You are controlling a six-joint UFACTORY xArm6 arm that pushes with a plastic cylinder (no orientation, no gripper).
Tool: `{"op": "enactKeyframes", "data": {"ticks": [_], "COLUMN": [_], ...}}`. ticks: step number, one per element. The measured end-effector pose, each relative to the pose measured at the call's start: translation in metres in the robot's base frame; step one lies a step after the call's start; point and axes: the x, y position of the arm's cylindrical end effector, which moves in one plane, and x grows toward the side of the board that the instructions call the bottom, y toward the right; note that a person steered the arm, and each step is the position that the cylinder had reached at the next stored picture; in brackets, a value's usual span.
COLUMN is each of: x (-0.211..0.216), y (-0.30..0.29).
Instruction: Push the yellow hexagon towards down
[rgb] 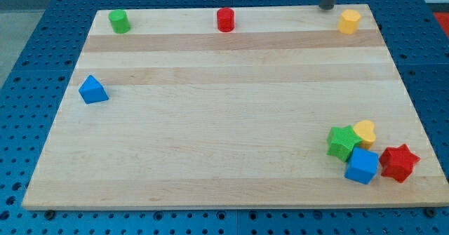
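The yellow hexagon [349,21] stands near the top right corner of the wooden board [231,123]. My tip [327,8] is at the board's top edge, just to the upper left of the yellow hexagon, a small gap apart from it. Only the rod's lower part shows, coming down from the view's top.
A green cylinder [118,21] is at the top left and a red cylinder [225,19] at the top middle. A blue triangle [92,90] lies at the left. At the bottom right cluster a green star [342,142], yellow heart [365,131], blue cube [362,165] and red star [398,162].
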Motion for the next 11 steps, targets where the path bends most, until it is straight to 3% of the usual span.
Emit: {"op": "enactKeyframes", "data": {"ticks": [11], "x": [0.014], "y": [0.038]}}
